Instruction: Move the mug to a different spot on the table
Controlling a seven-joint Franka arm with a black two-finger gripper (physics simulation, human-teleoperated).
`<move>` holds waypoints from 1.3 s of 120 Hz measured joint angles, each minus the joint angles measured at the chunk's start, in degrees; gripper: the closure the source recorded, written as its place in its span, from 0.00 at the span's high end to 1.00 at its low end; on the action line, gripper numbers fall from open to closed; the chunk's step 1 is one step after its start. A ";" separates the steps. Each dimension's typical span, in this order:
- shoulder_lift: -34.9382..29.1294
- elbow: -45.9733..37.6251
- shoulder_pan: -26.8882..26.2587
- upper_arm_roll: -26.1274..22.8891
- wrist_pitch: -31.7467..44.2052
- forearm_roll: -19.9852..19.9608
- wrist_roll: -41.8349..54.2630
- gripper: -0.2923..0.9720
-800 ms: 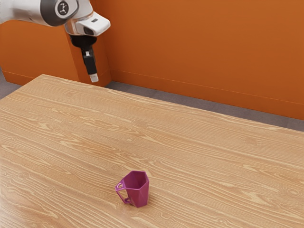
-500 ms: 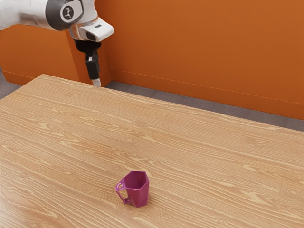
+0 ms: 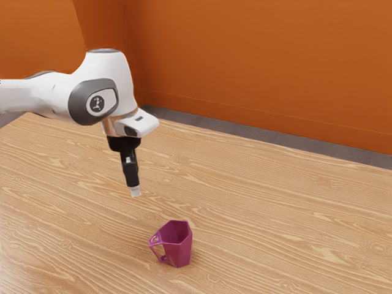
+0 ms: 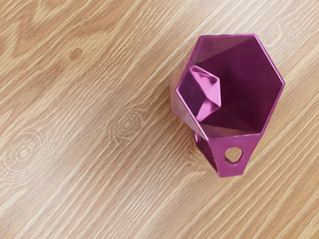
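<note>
A magenta faceted mug [image 3: 174, 244] with a hexagonal rim stands upright on the wooden table [image 3: 275, 184], near its front edge, with the handle toward the exterior view's left. My gripper [image 3: 135, 192] points down and hangs above the table, up and to the exterior view's left of the mug, clear of it. It holds nothing. In the wrist view the mug [image 4: 234, 74] lies below my hand, seen from above, with its hollow inside and handle [image 4: 232, 159] visible.
The bare wooden tabletop [image 4: 75, 124] spreads out on all sides of the mug. An orange wall [image 3: 275, 55] and a strip of grey floor [image 3: 257, 131] lie beyond the table's far edge.
My arm has swung from above the table's far edge down and forward to a spot close to the mug. The mug has not moved.
</note>
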 joint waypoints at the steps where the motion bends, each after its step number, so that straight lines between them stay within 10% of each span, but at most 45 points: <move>1: -0.15 -0.54 -0.13 -0.03 0.46 -0.04 -0.20 0.77; 77: -7.99 -27.12 -6.43 -0.64 27.37 -3.06 -9.69 0.77; 156: 2.65 -27.20 -9.27 -0.64 40.47 -8.42 -8.39 0.77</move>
